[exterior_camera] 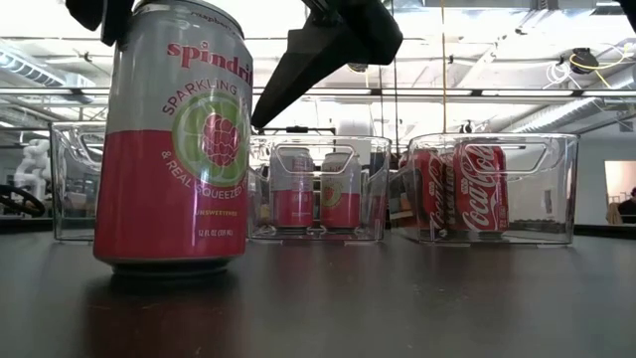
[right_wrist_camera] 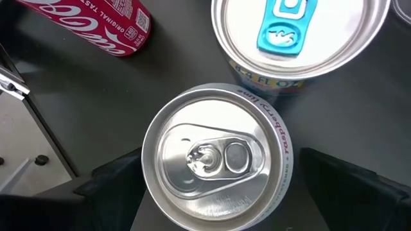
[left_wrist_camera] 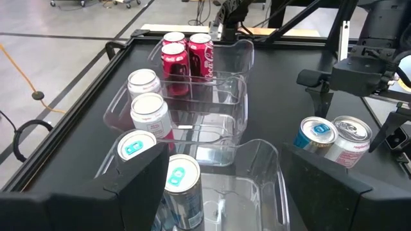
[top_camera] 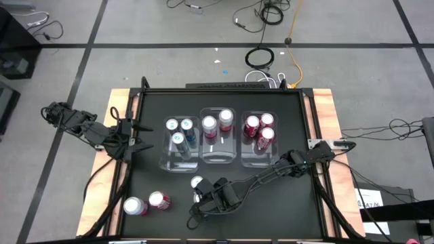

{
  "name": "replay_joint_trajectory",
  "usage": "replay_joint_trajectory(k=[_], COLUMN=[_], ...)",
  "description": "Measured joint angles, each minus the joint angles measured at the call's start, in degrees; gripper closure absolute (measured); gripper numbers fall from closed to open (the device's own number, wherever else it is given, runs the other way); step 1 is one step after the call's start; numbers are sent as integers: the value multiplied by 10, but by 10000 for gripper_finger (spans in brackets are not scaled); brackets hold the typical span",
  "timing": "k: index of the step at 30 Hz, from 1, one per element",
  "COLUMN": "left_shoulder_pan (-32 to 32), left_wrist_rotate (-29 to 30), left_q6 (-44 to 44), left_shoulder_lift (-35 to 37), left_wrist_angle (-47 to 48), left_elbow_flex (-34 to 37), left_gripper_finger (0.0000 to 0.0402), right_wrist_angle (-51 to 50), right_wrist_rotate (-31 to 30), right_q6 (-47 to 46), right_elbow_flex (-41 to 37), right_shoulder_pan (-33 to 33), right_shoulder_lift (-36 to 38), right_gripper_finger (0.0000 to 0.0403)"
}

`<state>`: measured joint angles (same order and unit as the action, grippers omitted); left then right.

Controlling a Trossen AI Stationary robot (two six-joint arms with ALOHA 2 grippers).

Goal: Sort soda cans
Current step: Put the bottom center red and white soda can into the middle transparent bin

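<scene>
Silver-topped pink raspberry-lime can [right_wrist_camera: 215, 157] stands upright on the black table [top_camera: 285, 193], directly under the right gripper [top_camera: 201, 201]. Right wrist view looks straight down on its lid: the two dark fingers [right_wrist_camera: 112, 186] sit one on each side of the can, spread wide, and the jaws are not clamped on it. Whether the pads touch the can wall cannot be told.

A teal-tabbed can [right_wrist_camera: 297, 35] stands just beside the pink one, near the table's front edge. A red cola can [right_wrist_camera: 90, 22] stands upright nearby, with another silver-topped can [top_camera: 135, 206] near it, both toward the front-left corner of the table.

Three clear plastic rectangular bins [top_camera: 218, 154] sit in a row mid-table:
- left bin: three teal-blue cans [top_camera: 180, 131], upright
- middle bin: two pink cans [top_camera: 217, 123], upright
- right bin: three dark red cola cans [top_camera: 260, 130], upright

Low view: the pink can [exterior_camera: 174, 139] fills the foreground, with a dark finger of the gripper angled down from above, just beside it.

Left gripper [top_camera: 144, 135] hovers at the left side of the table, just beside the left bin, jaws apart, holding nothing.
</scene>
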<state>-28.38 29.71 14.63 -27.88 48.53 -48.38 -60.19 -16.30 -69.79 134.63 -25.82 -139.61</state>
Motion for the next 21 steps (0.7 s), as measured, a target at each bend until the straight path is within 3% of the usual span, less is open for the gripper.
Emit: replay_joint_trajectory(k=[21], left_shoulder_pan=[0], left_wrist_rotate=[-6], left_q6=[0], left_shoulder_lift=[0], left_wrist_angle=[2], left_elbow_flex=[0], left_gripper_finger=[97], right_wrist_angle=[2], right_wrist_rotate=[13], right_q6=[-25], right_elbow_flex=[-2], right_shoulder_pan=[4], right_shoulder_lift=[-13], right_gripper_finger=[23])
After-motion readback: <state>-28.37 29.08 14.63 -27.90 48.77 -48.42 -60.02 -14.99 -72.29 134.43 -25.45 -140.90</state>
